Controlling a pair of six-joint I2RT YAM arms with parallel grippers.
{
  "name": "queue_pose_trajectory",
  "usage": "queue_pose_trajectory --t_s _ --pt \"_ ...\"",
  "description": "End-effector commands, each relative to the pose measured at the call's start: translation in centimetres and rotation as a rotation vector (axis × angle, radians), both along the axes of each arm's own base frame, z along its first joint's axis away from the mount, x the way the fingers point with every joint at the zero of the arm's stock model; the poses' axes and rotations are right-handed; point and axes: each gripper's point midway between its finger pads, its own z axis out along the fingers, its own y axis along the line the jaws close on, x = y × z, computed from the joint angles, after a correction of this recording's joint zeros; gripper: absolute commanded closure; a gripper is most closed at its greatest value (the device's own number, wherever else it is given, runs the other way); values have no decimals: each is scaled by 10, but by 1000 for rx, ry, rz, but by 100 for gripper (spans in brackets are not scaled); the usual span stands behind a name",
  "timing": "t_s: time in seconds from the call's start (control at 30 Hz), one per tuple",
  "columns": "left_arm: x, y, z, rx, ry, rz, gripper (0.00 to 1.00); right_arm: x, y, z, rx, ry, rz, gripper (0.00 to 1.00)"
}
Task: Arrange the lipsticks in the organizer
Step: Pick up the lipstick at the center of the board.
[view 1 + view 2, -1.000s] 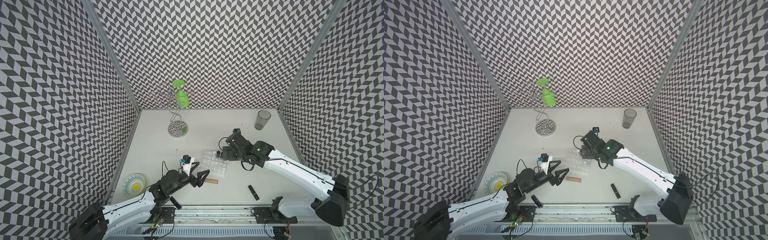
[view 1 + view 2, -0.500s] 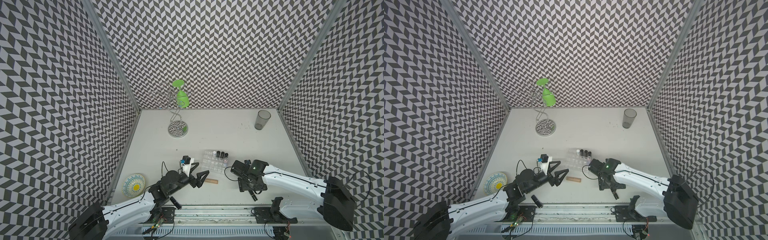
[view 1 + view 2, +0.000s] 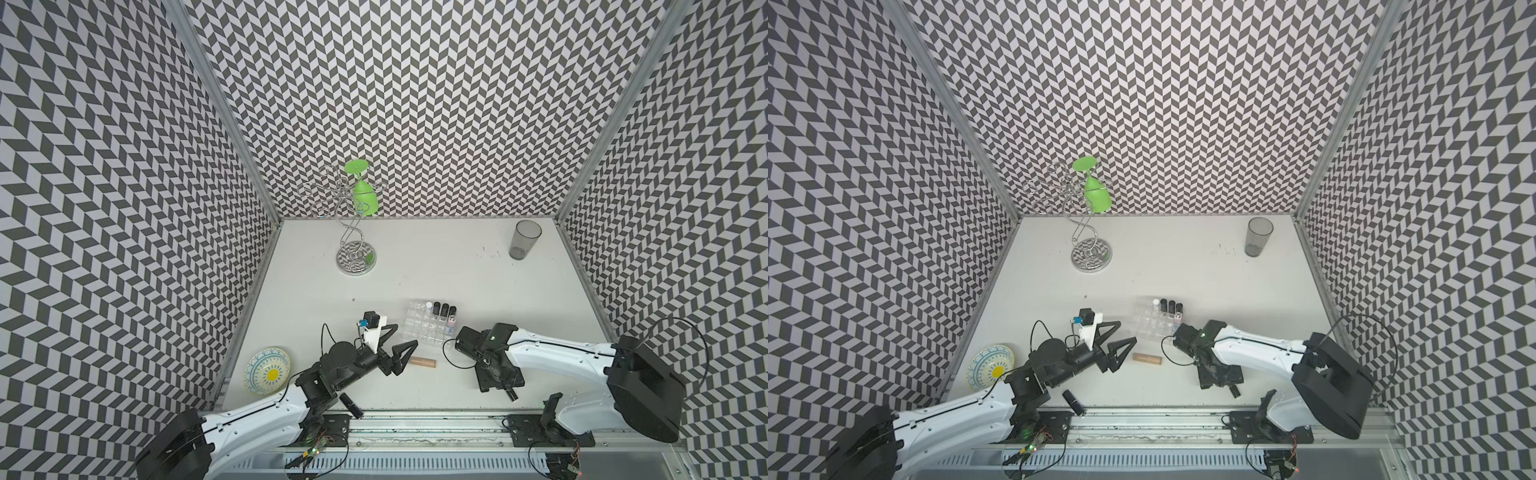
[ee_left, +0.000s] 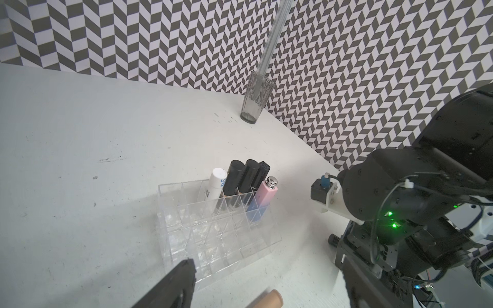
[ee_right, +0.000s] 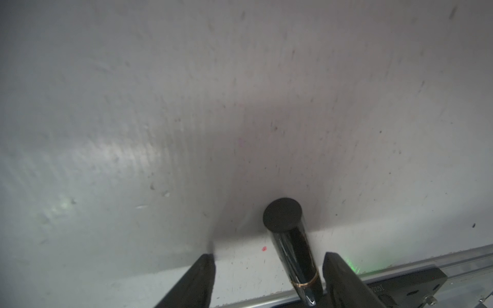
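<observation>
Lipsticks [image 4: 249, 174] as slim tubes: white lipstick [image 4: 217, 185] and three glossy black upright along the organizer's [image 4: 226, 248] far row, pink-to-blue lipstick [image 4: 264, 202] one cell nearer at that row's end, other cells open. Tan lipstick [image 3: 422, 362] flat on the desk [image 3: 436, 270] just before the organizer, near the left claw [image 3: 405, 336], spread wide, empty. Black lipstick [image 5: 292, 245] by the desk's front edge, well apart from the organizer, between the right claw's [image 5: 269, 257] parted jaws, a gap on one side.
</observation>
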Motion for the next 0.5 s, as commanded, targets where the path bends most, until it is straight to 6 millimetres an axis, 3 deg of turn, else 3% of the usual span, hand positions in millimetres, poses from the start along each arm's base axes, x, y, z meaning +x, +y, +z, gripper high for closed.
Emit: queue_pose_trajectory --t_s 0.0,0.47 --pt "1 4 1 -2 -13 13 11 5 2 -2 25 6 14 36" --pt "0 12 5 -28 -26 33 13 6 -1 -7 -28 45 47 57"
